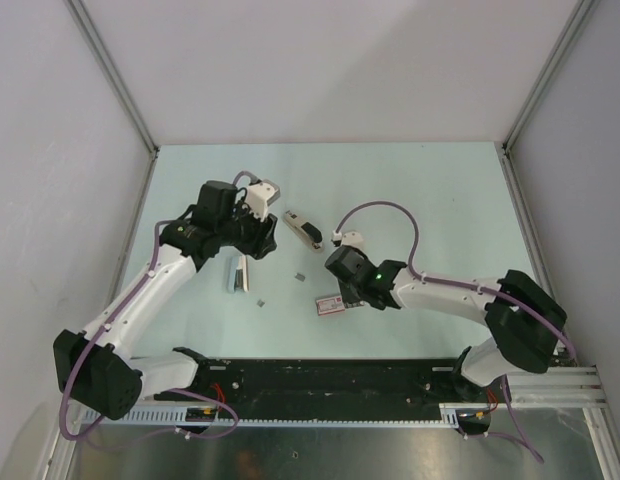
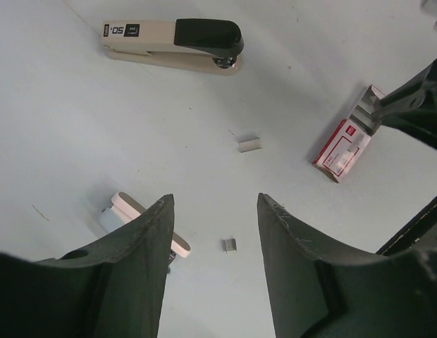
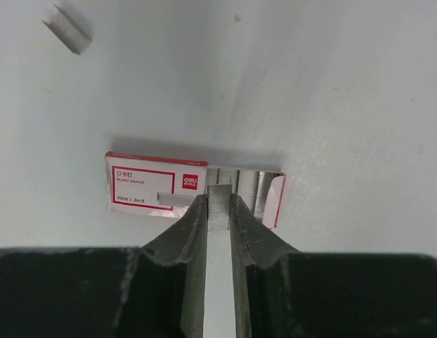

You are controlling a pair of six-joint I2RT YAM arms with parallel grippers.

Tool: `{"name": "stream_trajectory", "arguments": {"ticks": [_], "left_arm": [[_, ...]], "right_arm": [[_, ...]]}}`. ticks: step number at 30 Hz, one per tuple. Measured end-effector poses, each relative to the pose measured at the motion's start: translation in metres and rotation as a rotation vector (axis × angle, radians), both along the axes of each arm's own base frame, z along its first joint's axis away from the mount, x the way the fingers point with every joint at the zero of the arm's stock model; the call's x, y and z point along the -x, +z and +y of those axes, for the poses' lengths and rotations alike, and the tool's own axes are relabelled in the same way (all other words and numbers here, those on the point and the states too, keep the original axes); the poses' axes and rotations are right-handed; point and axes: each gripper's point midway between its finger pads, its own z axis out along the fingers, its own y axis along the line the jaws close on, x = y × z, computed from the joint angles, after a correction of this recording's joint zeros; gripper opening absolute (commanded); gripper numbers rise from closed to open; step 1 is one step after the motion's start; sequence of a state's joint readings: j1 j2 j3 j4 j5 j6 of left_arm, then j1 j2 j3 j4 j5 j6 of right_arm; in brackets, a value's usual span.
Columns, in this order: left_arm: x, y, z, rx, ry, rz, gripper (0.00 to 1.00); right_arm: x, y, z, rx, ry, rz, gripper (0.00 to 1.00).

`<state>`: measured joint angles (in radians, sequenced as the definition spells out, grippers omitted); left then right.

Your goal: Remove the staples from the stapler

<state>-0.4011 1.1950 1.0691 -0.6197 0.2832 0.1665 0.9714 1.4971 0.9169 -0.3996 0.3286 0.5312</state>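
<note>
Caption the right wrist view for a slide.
Right end effector pinches a staple strip at the open staple box.

One stapler point(image 2: 169, 44), one box point(image 2: 342, 148), one staple strip point(image 3: 218, 208) over the box, two loose staple bits point(image 2: 249, 144), one pale bar point(image 2: 127, 205) nearby.

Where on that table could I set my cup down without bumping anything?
Bare table runs along the back wall beyond the stapler, and on the right past the right arm. The middle is crowded: stapler, staple box, loose staple bits, the left gripper and the right gripper gripping the staples.
</note>
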Motion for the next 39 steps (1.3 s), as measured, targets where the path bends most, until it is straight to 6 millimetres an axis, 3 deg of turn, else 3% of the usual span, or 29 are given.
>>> {"name": "stream_trajectory", "arguments": {"ticks": [10, 18, 39], "left_arm": [[0.002, -0.002, 0.000, -0.015, -0.001, 0.001, 0.54], [0.003, -0.003, 0.000, -0.019, -0.003, 0.006, 0.54], [0.006, -0.002, -0.004, -0.018, -0.017, 0.001, 0.53]], "right_arm": [[0.015, -0.031, 0.018, 0.038, -0.015, 0.016, 0.00], [0.009, -0.027, 0.022, 0.009, -0.065, -0.019, 0.00], [0.009, -0.028, 0.005, 0.036, -0.102, -0.047, 0.00]]}}
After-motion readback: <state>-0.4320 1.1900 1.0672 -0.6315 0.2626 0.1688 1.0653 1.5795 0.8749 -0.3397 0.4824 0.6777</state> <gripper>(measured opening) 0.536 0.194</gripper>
